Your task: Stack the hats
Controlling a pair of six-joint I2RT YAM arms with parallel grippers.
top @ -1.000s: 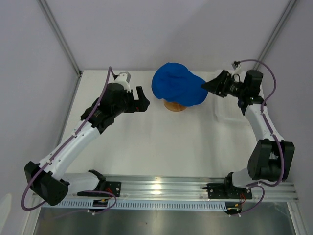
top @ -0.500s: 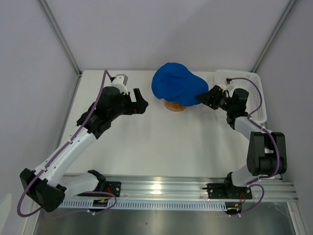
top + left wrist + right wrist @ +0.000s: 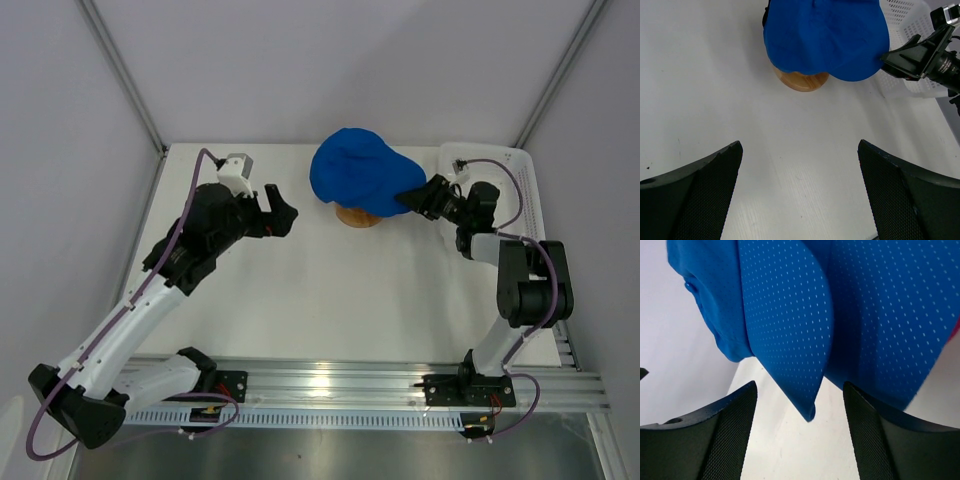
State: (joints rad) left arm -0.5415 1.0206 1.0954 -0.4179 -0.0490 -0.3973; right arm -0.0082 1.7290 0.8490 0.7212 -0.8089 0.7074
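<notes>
A royal blue hat point(image 3: 360, 178) sits on top of the round wooden stand point(image 3: 358, 216), its brim pointing right. The right wrist view shows two blue brims layered point(image 3: 790, 325), with a sliver of magenta-pink hat point(image 3: 957, 326) at the right edge. My right gripper point(image 3: 422, 197) is open at the brim's tip. The tip hangs between its jaws point(image 3: 799, 395), which do not touch it. My left gripper point(image 3: 283, 214) is open and empty, left of the stand and apart from it. In the left wrist view point(image 3: 800, 200) it looks at the hat point(image 3: 825, 35) and the stand point(image 3: 800, 80).
A white mesh basket point(image 3: 522, 190) stands at the table's back right, just behind my right arm; it also shows in the left wrist view point(image 3: 902, 25). Grey walls close the back and sides of the white table point(image 3: 330, 290).
My right arm has dropped and its gripper has moved slightly left at the brim tip. My left gripper has drawn back slightly to the left.
</notes>
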